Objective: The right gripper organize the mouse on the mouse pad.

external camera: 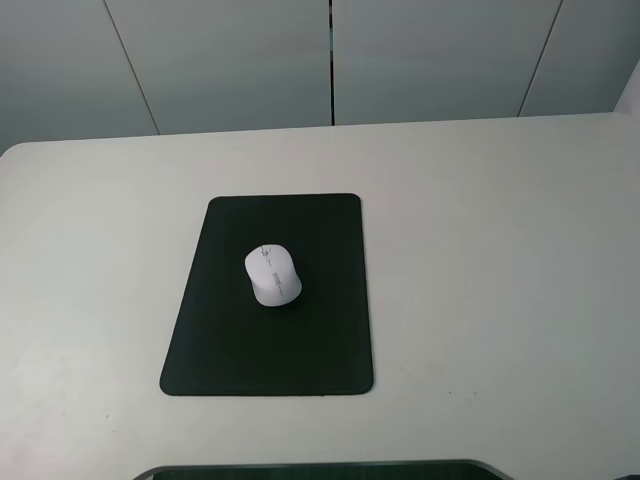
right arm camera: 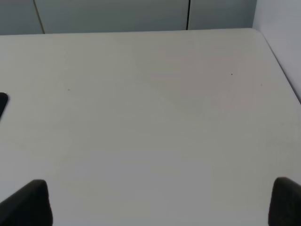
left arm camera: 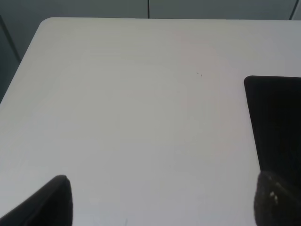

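The worktop lies bare on both sides of the mouse pad; the only raised thing on it is the mouse, resting on the pad a little above the middle, with flat pad surface all around it; the left end effector and the right end effector both hang over bare worktop with fingers wide apart; a dark edge at the near rim of the worktop cannot be identified.
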Robot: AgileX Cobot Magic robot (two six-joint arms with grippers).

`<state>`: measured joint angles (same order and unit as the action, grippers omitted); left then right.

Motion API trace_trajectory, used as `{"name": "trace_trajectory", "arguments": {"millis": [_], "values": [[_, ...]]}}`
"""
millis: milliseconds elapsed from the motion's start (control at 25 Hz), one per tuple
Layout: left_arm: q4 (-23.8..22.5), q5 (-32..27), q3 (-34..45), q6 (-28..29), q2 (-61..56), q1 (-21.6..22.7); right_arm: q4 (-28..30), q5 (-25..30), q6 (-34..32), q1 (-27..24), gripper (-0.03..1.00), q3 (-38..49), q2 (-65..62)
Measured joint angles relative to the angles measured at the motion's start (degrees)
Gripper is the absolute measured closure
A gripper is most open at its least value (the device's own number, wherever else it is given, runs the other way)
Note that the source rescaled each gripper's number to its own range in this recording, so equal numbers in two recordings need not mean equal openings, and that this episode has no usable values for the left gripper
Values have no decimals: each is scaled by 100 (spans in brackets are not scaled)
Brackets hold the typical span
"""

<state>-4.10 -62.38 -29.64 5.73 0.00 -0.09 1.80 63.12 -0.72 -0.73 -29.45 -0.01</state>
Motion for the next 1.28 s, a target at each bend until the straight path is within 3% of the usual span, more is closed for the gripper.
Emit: {"name": "trace_trajectory", "arguments": {"millis": [1280], "values": [[0, 0, 0, 0, 0, 0, -106, -11, 72, 0, -3, 0, -9]]}}
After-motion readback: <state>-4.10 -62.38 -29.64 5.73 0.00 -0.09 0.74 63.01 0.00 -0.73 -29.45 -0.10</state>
